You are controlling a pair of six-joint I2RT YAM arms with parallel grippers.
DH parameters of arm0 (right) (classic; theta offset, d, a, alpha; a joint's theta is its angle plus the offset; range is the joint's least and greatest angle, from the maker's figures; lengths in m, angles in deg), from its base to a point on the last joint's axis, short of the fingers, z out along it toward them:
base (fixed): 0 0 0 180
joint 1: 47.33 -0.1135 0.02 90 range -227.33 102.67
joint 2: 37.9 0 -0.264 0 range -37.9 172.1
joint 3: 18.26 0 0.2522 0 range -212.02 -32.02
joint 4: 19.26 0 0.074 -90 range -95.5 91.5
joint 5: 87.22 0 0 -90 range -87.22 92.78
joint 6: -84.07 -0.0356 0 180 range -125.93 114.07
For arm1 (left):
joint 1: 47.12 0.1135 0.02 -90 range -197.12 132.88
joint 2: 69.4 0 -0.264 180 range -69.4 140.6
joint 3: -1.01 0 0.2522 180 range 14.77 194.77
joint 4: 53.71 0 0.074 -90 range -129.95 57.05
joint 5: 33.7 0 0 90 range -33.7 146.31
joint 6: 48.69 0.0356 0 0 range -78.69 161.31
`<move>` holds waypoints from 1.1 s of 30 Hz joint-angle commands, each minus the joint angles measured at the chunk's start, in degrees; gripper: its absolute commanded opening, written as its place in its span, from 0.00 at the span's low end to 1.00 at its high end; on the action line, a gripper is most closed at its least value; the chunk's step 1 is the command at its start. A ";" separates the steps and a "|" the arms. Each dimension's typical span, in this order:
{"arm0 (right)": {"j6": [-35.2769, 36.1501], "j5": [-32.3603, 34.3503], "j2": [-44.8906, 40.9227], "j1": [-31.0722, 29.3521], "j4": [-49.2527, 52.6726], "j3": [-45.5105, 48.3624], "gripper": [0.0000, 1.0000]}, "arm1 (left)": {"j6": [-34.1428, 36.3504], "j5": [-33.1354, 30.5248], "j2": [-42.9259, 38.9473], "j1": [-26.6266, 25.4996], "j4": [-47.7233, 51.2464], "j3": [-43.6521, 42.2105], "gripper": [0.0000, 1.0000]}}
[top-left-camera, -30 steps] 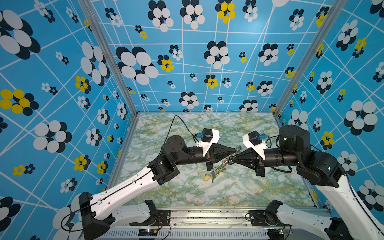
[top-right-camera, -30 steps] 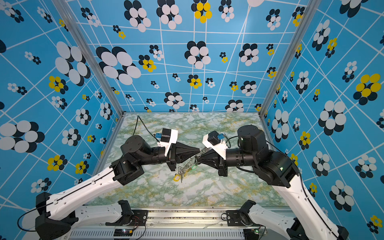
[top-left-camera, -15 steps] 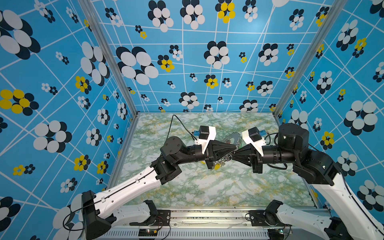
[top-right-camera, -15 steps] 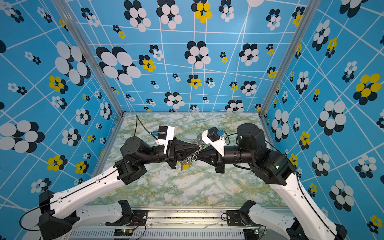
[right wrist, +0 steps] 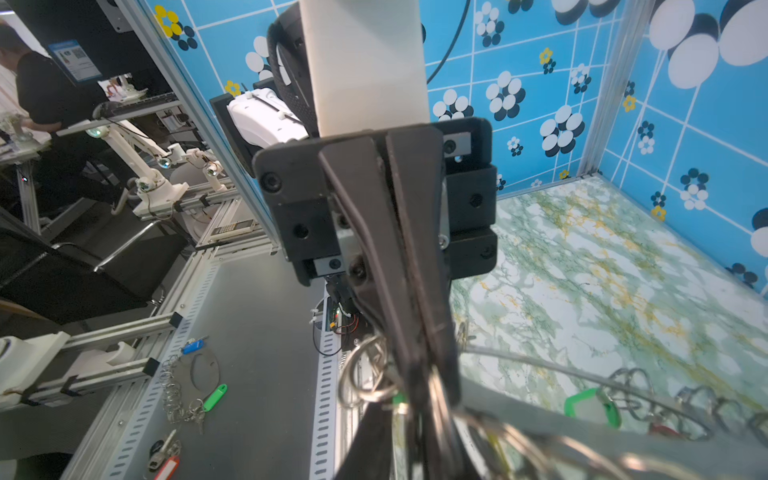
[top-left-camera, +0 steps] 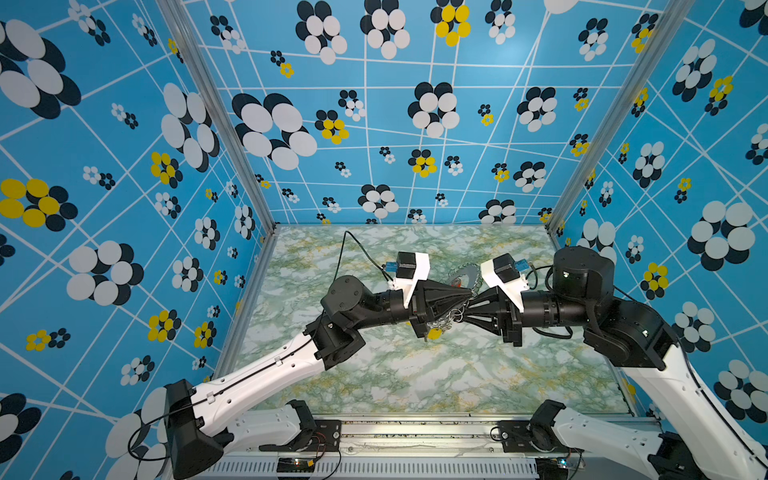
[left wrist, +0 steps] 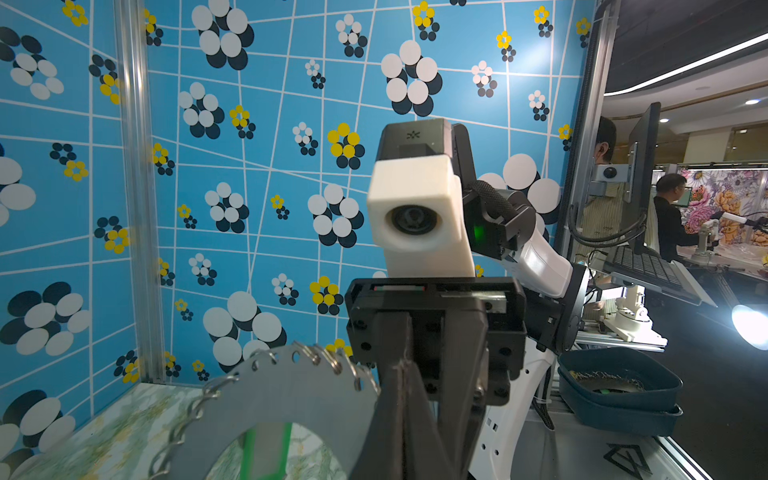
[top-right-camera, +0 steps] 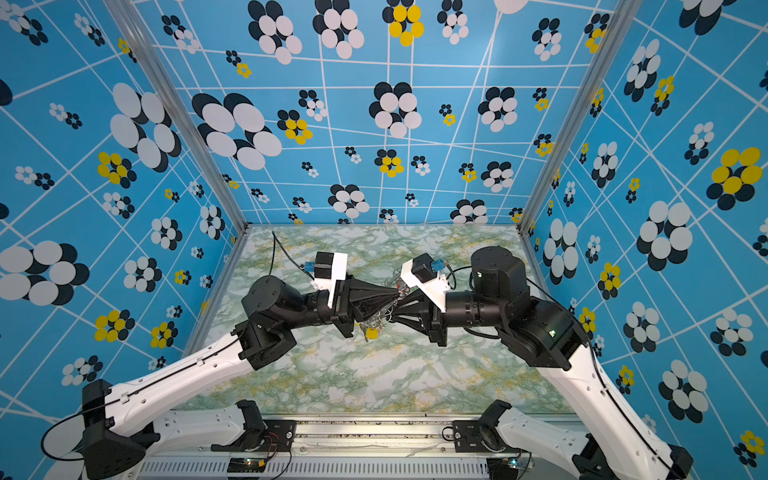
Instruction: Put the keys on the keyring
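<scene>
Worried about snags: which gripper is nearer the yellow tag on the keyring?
Left. The yellow tag hangs right beside the body of the left gripper; the right gripper faces it from the opposite side, body well clear.

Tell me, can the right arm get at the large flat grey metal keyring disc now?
Likely yes: the right gripper sits tip to tip with the shut left gripper at the keyring disc's wire-looped rim, nothing between.
</scene>
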 commanded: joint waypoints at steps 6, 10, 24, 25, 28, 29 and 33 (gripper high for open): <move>2.37 5.71 -3.21 -0.58 6.30 -3.30 0.32 | 1.08 -0.46 -1.05 0.05 -3.71 -0.40 0.00; 3.07 7.50 -4.55 -0.58 7.11 -4.37 0.32 | 0.98 -0.40 -1.05 0.06 -3.89 -0.33 0.00; 2.06 11.32 -6.06 -0.50 1.02 -3.40 0.24 | 0.38 1.48 -0.38 -0.48 -4.38 0.26 0.00; 2.10 11.76 -5.86 -0.49 0.65 -3.31 0.24 | 0.45 1.66 -0.41 -0.57 -4.42 0.34 0.00; 2.35 12.94 -5.54 -0.54 0.12 -3.05 0.23 | 0.54 1.86 -0.52 -0.61 -4.29 0.35 0.00; 2.38 13.19 -5.56 -0.38 -0.09 -2.97 0.23 | 0.60 1.87 -0.65 -0.65 -4.18 0.27 0.00; 2.76 13.67 -5.47 -0.06 0.12 -3.40 0.21 | 0.65 1.87 -0.94 -0.60 -3.89 0.25 0.00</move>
